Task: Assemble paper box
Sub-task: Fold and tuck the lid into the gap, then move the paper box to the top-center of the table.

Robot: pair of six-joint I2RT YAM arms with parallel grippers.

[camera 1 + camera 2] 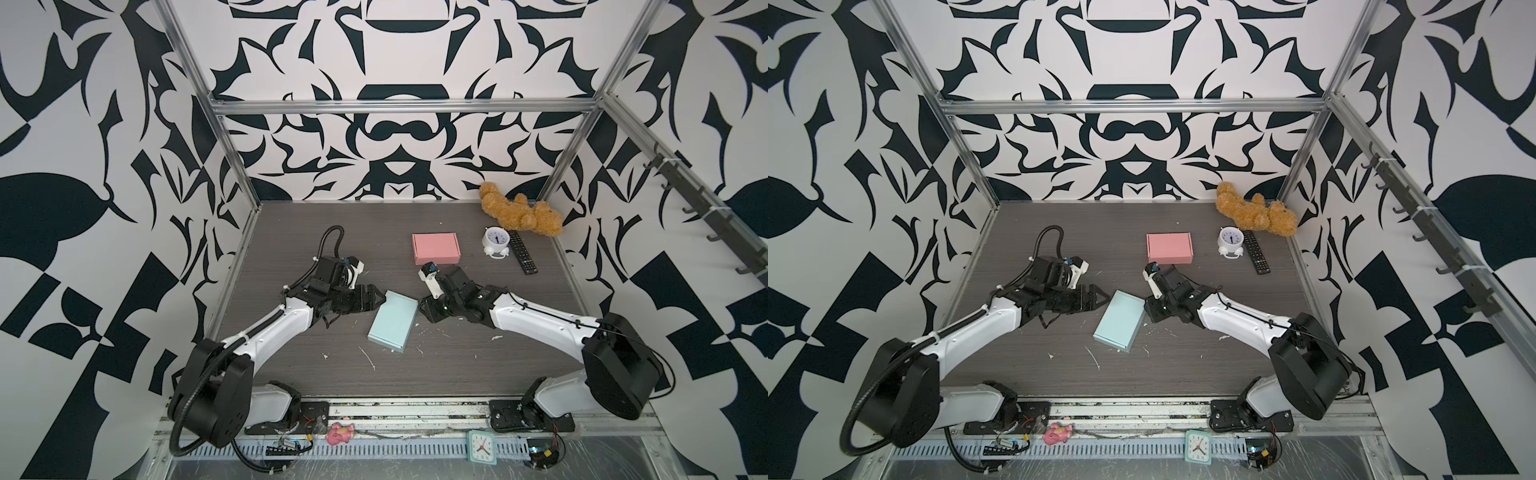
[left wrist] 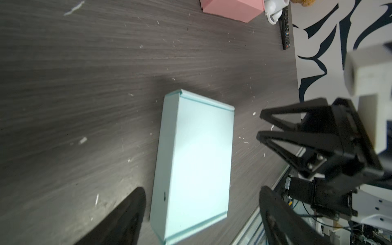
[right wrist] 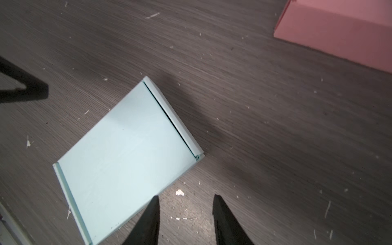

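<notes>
A light blue paper box lies closed and flat at the middle of the table, unheld. My left gripper is at its far-left corner. In the left wrist view the left gripper is open, its fingers wide on either side of the box without touching it. My right gripper is open just off the box's right edge. In the right wrist view, bare table shows between the right gripper's fingers, and one fingertip overlaps the edge of the box.
A closed pink box sits behind the right gripper. A white alarm clock, a remote and a teddy bear are at the back right. Paper scraps litter the table. A pink toy and a teal clock rest on the front rail.
</notes>
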